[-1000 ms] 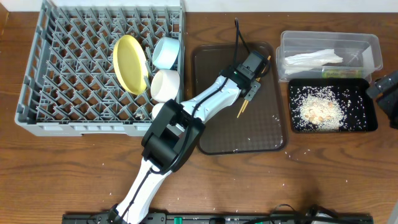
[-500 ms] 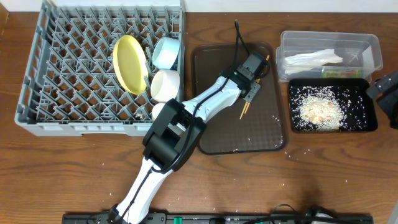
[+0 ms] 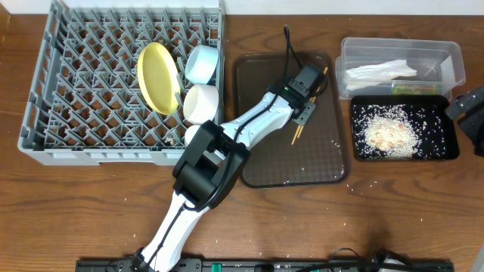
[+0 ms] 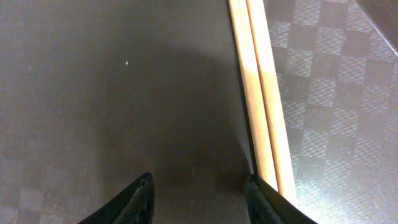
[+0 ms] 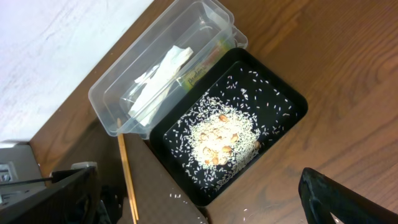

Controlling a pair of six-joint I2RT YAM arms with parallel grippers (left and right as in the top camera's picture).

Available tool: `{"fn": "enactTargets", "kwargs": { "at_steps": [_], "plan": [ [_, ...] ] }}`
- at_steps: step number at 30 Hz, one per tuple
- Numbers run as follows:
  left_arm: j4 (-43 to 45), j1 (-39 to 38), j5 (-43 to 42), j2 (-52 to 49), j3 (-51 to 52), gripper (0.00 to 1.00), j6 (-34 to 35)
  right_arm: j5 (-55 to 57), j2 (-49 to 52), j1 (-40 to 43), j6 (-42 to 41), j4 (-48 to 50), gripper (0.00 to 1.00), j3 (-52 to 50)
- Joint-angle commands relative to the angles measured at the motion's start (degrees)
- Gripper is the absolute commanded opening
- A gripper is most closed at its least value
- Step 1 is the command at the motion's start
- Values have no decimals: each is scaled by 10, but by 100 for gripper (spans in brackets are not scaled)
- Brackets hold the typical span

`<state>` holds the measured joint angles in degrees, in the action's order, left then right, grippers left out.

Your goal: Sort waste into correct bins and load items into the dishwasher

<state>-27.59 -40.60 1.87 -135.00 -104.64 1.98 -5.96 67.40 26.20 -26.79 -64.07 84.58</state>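
Note:
The two chopsticks (image 4: pixel 261 93) lie side by side on the brown serving tray (image 3: pixel 261 162). My left gripper (image 4: pixel 199 180) hangs low over that tray, open, its right finger (image 4: pixel 264 202) just beside the chopsticks (image 3: pixel 296 134) with nothing between the fingers. From above, the left gripper (image 3: pixel 305 113) covers the sticks' middle. My right gripper (image 5: pixel 199 180) stands wide open above the black tray (image 5: pixel 292 102) of rice (image 5: pixel 221 137). The clear tub (image 5: pixel 124 87) holds the napkin (image 5: pixel 158 78) and wrapper (image 5: pixel 199 71). The dish rack (image 3: pixel 76 113) holds the yellow plate (image 3: pixel 157 75), light-blue bowl (image 3: pixel 203 64), white bowl (image 3: pixel 201 102) and cup (image 3: pixel 193 134).
A few rice grains lie scattered on the brown tray and on the wooden table (image 3: pixel 393 204) near the black tray (image 3: pixel 355 128). The clear tub (image 3: pixel 401 45) sits right behind it. The right gripper (image 3: pixel 469 109) is at the table's right edge. A black cable (image 3: pixel 291 45) runs over the tray's far rim.

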Motion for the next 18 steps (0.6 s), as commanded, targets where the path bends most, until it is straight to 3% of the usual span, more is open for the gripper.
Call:
{"fn": "enactTargets", "kwargs": {
  "at_steps": [1,18],
  "plan": [
    [-7,0,1,14,-5,49,22,-1,0,6,-6,-1,99,2],
    [-9,0,1,55,-5,49,28,-1,0,6,-6,-1,99,2]
  ]
}}
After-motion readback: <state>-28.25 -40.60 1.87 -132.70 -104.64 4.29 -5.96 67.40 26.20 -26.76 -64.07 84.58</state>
